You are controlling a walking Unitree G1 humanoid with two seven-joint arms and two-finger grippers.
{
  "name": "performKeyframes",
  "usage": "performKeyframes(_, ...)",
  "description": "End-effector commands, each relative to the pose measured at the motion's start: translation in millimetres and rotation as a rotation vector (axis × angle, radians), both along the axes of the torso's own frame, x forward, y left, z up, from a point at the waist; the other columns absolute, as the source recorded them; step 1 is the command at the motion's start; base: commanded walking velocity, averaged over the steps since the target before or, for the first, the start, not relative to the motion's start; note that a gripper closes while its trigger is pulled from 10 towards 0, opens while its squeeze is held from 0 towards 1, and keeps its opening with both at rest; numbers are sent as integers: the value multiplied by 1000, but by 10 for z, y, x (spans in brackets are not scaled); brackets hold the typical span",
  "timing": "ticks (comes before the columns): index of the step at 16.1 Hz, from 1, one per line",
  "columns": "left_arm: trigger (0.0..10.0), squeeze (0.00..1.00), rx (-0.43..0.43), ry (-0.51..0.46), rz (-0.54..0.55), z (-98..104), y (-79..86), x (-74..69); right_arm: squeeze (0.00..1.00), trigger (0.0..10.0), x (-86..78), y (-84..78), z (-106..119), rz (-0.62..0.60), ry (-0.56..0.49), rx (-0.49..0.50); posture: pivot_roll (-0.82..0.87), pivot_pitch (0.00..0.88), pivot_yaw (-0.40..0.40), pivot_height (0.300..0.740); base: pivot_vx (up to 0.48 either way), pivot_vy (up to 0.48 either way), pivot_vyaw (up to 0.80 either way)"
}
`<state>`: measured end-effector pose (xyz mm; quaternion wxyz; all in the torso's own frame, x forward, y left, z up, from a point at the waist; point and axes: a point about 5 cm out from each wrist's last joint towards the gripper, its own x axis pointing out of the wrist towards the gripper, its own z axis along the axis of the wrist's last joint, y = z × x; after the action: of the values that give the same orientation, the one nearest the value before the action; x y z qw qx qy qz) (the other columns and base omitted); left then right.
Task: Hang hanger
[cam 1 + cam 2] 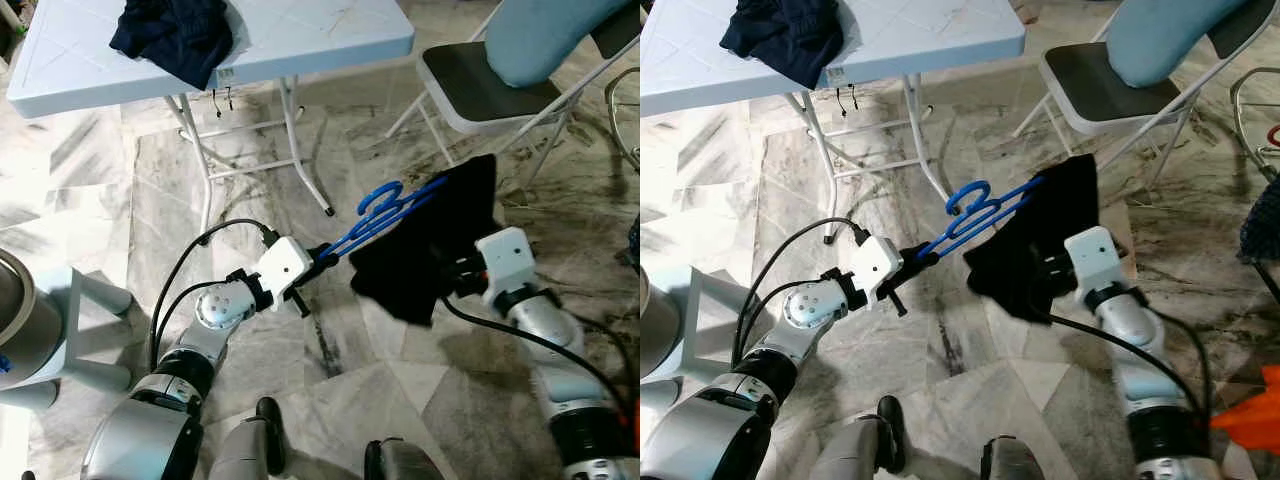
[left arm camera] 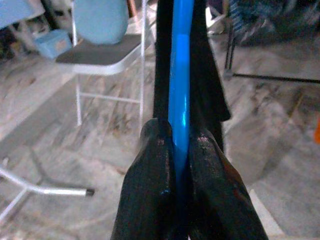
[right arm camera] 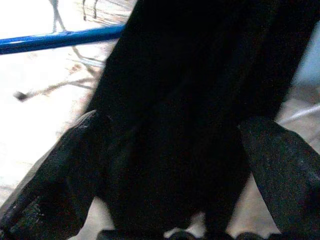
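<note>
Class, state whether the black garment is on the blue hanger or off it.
On: the black garment drapes over the blue hanger, held by the left gripper.

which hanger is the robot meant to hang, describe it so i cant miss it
Look at the marble floor in front of the white folding table. Between the robot's two arms, the left gripper pinches one end of a hanger. It is bright blue, with a black garment draped over its far end.
</note>
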<state>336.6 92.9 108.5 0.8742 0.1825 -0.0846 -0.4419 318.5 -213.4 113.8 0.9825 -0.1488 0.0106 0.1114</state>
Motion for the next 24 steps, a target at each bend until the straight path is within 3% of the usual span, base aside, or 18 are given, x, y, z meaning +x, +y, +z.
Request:
performKeyframes(1,0,0,-38,-68,-45,103,-56,-23,0,10000,-12,-43,-98,-37,49,111,-121,228,67,740,0,0,0)
performKeyframes(7,0,0,-43,-43,-88,29,-6,-105,0,10000,129,47,-38,-144,-8,193,-109,221,86,740,0,0,0)
performKeyframes(11,0,0,-92,-48,-140,32,-82,-188,0,10000,230,88,-70,-217,-6,194,-101,218,86,740,0,0,0)
performKeyframes(13,0,0,-106,-55,-156,54,-104,-204,0,0,283,92,-44,-238,-16,205,-97,217,84,740,0,0,0)
performKeyframes(24,0,0,-117,-40,-164,63,-124,-225,0,0,312,-87,-5,-331,-65,189,-111,215,86,740,0,0,0)
